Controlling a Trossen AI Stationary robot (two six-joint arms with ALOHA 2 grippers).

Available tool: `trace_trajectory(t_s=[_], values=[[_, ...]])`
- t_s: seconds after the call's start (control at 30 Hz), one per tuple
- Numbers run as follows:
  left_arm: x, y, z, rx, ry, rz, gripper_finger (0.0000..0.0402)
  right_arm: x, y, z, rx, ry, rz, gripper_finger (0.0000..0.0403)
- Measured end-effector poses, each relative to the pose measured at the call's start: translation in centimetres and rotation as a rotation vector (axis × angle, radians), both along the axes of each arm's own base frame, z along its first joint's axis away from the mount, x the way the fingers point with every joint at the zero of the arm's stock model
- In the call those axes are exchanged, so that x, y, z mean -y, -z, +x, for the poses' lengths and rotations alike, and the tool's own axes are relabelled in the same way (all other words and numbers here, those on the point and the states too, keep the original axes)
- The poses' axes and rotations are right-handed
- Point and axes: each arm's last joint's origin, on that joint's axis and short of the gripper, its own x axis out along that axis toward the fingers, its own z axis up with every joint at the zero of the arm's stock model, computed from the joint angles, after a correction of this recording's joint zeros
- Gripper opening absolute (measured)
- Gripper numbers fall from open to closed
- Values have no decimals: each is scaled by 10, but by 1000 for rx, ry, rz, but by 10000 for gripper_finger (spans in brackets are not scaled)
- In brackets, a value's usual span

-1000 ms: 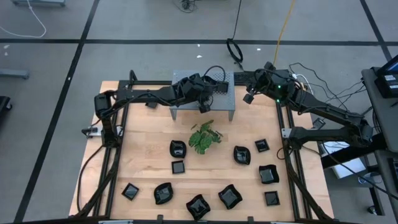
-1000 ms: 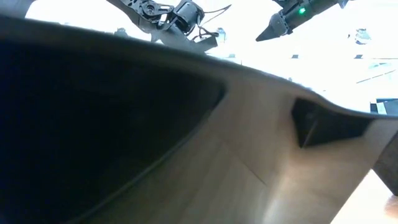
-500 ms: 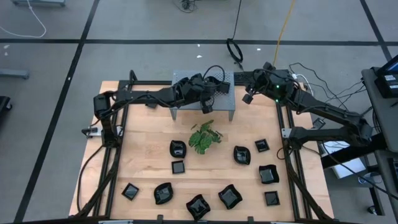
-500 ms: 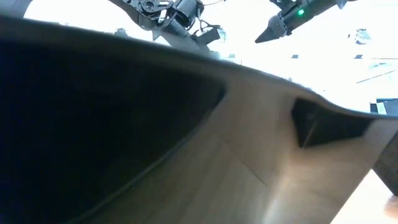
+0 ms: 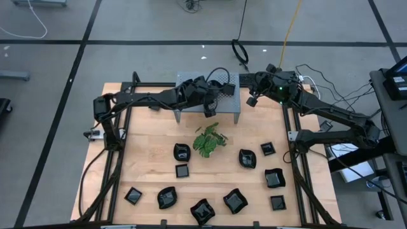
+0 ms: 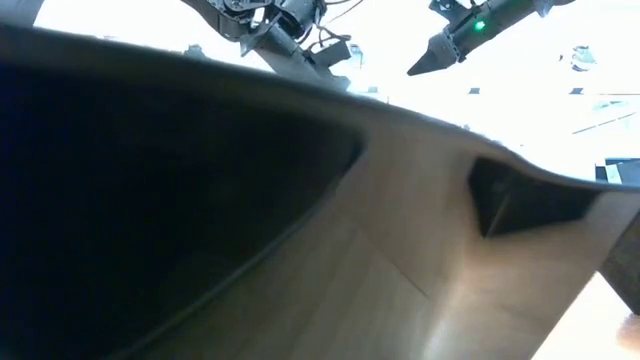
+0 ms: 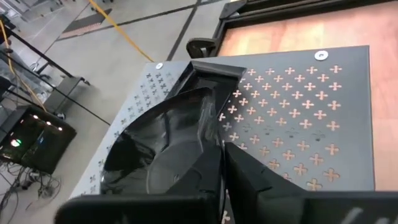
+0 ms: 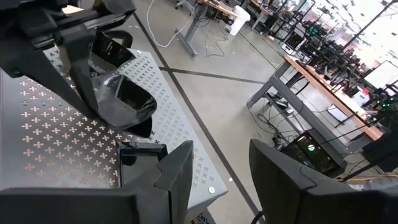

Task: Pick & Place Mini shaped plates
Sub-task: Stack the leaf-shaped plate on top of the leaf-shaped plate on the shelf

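Working across the pale wooden table (image 5: 146,172), I judge the job barely begun: about ten small glossy black plates (image 5: 234,201) lie scattered on its near half, around the green leafy plant (image 5: 208,139). On the grey perforated metal stand (image 5: 233,100) at the far edge, my left claw (image 5: 208,108) pinches one glossy black wavy-edged plate (image 7: 168,149) just above the top. My right claw (image 8: 217,158), fingers spread and empty, hovers beside the stand.

glossy black plates (image 5: 234,201), green plant (image 5: 209,140), grey cross-perforated stand (image 7: 298,118).
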Motion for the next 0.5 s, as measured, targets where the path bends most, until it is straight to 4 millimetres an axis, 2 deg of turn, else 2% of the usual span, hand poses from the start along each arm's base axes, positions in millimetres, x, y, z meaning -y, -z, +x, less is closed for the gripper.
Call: trace_trajectory(t_s=[0.27, 0.5], values=[[3, 0, 1, 12, -6, -18, 84, 0, 0, 0, 0, 0, 0, 144], [3, 0, 1, 21, -14, -33, 81, 0, 0, 0, 0, 0, 0, 144]])
